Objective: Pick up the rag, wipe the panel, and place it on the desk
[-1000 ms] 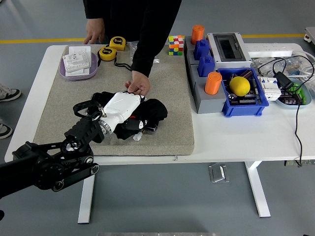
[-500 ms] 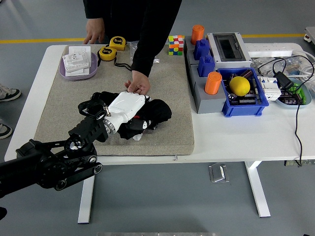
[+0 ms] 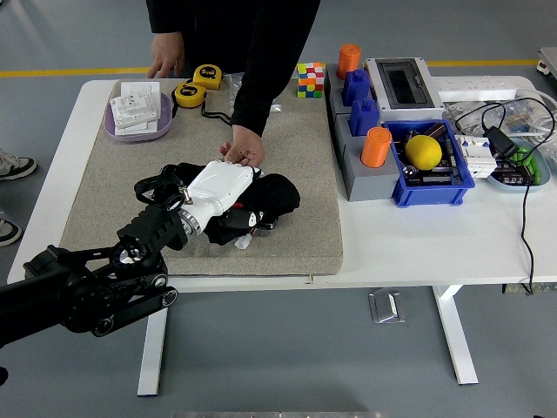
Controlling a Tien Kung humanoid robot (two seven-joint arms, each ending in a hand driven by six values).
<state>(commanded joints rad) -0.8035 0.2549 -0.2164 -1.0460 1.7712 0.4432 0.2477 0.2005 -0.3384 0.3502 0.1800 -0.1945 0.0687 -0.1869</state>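
Pressing down from the left, the robot's left hand [image 3: 222, 187] lies on top of the black rag [image 3: 265, 198], which sits bunched on the grey felt panel [image 3: 296, 148] near its front edge. The white back of the hand covers most of the cloth; the fingers seem curled into the folds, though from this high view they are largely hidden, so I take it as a grasp rather than see it as one. The right arm is not in the picture.

A person stands at the far side of the table. One of the person's hands [image 3: 244, 152] reaches down to the panel and touches the far edge of the rag, just beside the robot's hand — probably steadying or feeding the cloth so the fingers can gather it. The person's other hand [image 3: 165, 68] rests on the table's far edge near two yellow tape measures [image 3: 197, 85].

The rag lying on the panel itself makes sense: once gripped, it need only be dragged across the felt to wipe, then set on the bare white table [image 3: 418, 235].

As for containers, a purple tray [image 3: 117, 127] at the panel's far left corner holds white packets or cards. To the right, a blue bin [image 3: 459, 178] holds a yellow ball [image 3: 423, 151] and some small parts I cannot make out. A grey block [image 3: 352, 174] beside it carries orange and blue pegs, with a Rubik's cube [image 3: 311, 79] to the left of its far end.
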